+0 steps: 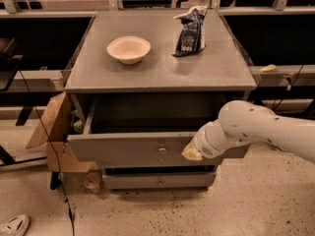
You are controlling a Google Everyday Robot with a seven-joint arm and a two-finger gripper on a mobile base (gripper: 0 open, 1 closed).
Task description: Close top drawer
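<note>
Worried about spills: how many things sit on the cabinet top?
2: a bowl left of centre, a dark bag at back right. None hidden. The gripper is below, at the open top drawer's front.

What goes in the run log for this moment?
top drawer: open, not yet closed | gripper: at drawer front, right of knob | cabinet top: bowl, bag

Robotics lab: claw [191, 154] at top drawer [123, 149], metal railings [44, 13], speckled floor [157, 213].

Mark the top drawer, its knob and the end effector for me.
Wide grey wooden top drawer [118, 149]: camera view, front panel.
Small metal knob [161, 150]: camera view, its middle.
End effector [191, 154]: camera view, cream tip at drawer front.
</note>
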